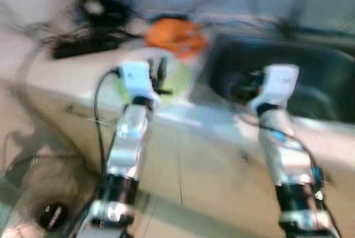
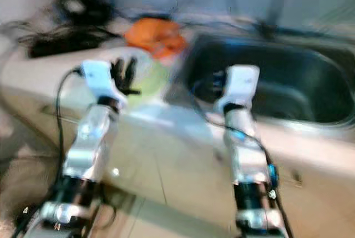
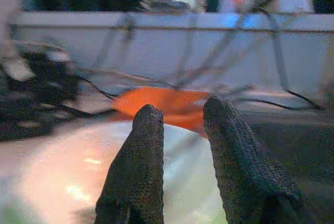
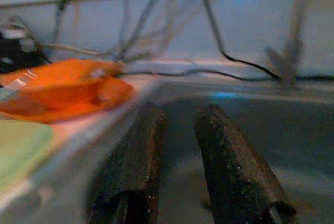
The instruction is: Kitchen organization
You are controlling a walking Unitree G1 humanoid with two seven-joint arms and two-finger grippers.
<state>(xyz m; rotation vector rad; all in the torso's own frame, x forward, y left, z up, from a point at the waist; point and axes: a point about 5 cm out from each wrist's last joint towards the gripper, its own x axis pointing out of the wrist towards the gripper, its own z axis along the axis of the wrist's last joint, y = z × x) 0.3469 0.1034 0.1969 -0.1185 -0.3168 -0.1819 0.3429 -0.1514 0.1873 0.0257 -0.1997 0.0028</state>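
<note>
The views are blurred. An orange bowl sits on the pale counter just left of a dark sink. A pale green plate lies in front of the bowl. My left gripper is held over the green plate, its fingers a little apart with nothing between them. My right gripper reaches over the sink's near left corner, fingers apart and empty. In the right wrist view the orange bowl and the green plate lie beside the sink basin.
Black cables and a dark device crowd the counter's far left. More cables run along the white back wall. Cabinet fronts are below the counter, and a round dark object lies on the floor at left.
</note>
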